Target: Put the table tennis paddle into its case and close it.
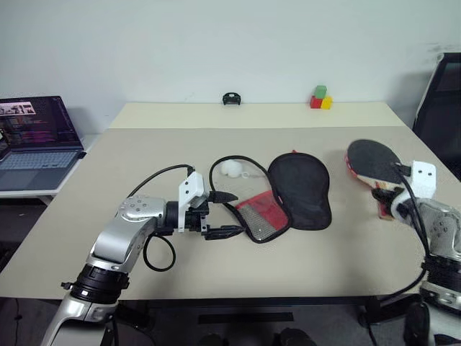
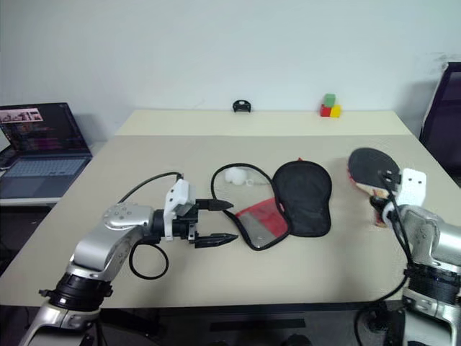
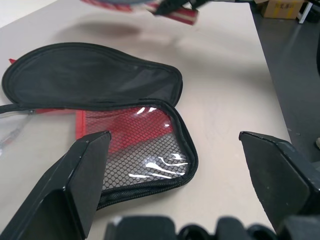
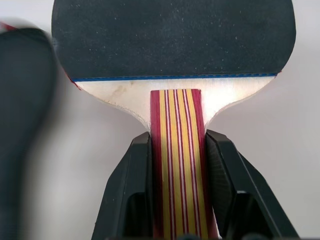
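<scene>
Both grippers sit closest to the camera, so starting there: the left gripper (image 1: 225, 214) is in the lower middle of the head view with its two black fingers spread wide and nothing between them, pointing at the case (image 1: 277, 200) from just beside its zippered edge. Over at the right edge of the frame, the right gripper (image 4: 176, 165) is clamped on the striped handle of the table tennis paddle (image 1: 372, 160), one finger on each side of the grip, and the paddle's black rubber face tilts up and away above the tan table (image 1: 144, 148). So one paddle, and it's in the right gripper, well apart from the case. One case too, lying unzipped and flat in the middle of the table: a black fabric flap on its right side, a mesh and red half on its left, with a clear panel catching glare. No logo text I can actually read on it. Two small white balls sit inside the loop of the open zipper edge. Far end of the table has one small black object (image 1: 230, 99) and a stack of three blocks (image 1: 320, 98), green on top of red and yellow. One open laptop (image 1: 32, 144) at the left edge, screen writing too small to read.
</scene>
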